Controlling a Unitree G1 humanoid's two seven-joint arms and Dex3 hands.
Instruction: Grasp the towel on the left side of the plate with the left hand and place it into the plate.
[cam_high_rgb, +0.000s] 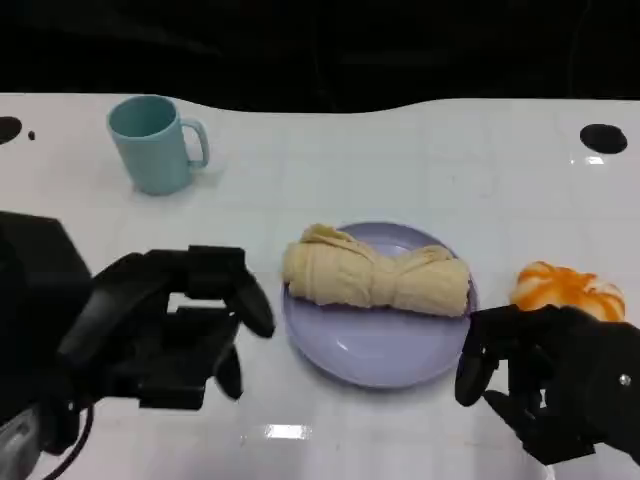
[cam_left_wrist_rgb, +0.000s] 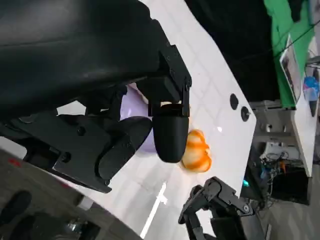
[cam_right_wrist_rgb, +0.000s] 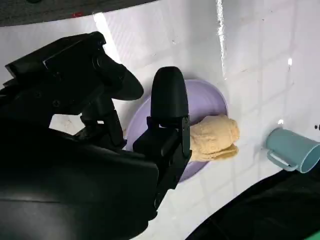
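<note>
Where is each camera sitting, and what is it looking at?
Head view: high on the robot, looking down at the table; towel lies on the plate, left hand and right hand low in the picture.
Left wrist view: behind the left hand, facing the orange thing and the right hand.
Right wrist view: behind the right hand, facing the plate, towel and mug.
All three views share the plate.

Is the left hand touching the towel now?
Apart. In the head view, bare white table separates the left hand from the towel, which lies on the plate.
</note>
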